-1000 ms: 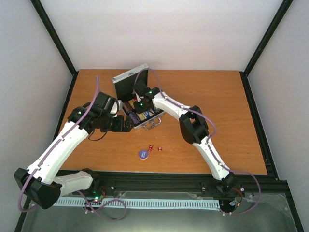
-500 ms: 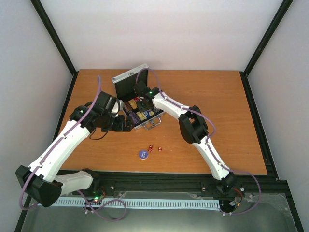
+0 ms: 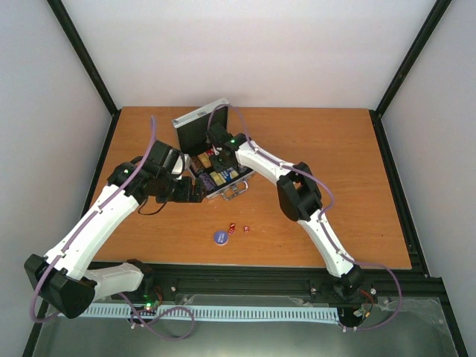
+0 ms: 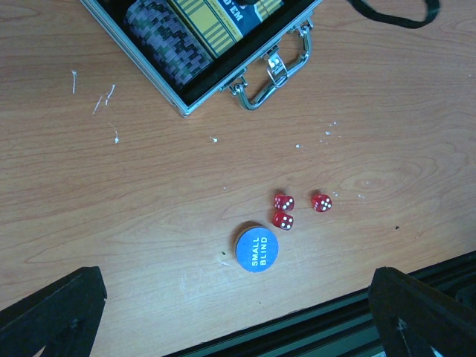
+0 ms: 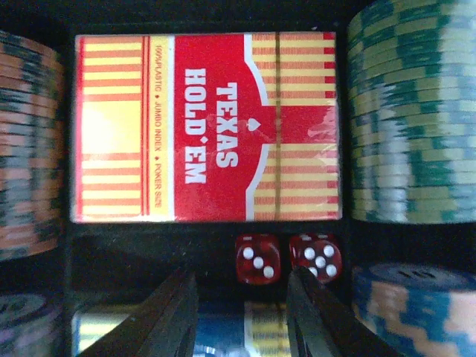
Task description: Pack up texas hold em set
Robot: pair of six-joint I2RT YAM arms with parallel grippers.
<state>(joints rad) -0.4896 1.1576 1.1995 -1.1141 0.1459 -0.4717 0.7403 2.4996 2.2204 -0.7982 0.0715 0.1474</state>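
Note:
The silver case [image 3: 227,186] lies open with its lid [image 3: 195,125] upright. My right gripper [image 5: 242,297] hangs inside it, jaws open with nothing between them. Just beyond its fingertips two red dice [image 5: 258,258] [image 5: 316,256] sit in the black slot between the red card box [image 5: 204,126] and the blue-yellow card box [image 5: 238,327]. Chip stacks [image 5: 409,111] flank the boxes. My left gripper [image 4: 238,312] is wide open above the table. Below it lie the blue disc [image 4: 256,249] and three red dice [image 4: 283,201] [image 4: 282,220] [image 4: 321,202].
The case's handle [image 4: 286,71] and latches face the near side, toward the loose dice. The black frame rail [image 4: 327,327] runs along the table's near edge, just past the blue disc. My right arm's black cable [image 4: 394,11] hangs right of the case.
Over the case, the right gripper has shifted slightly toward the lid. The left arm has edged a little to the right. The blue disc and the loose dice have not moved.

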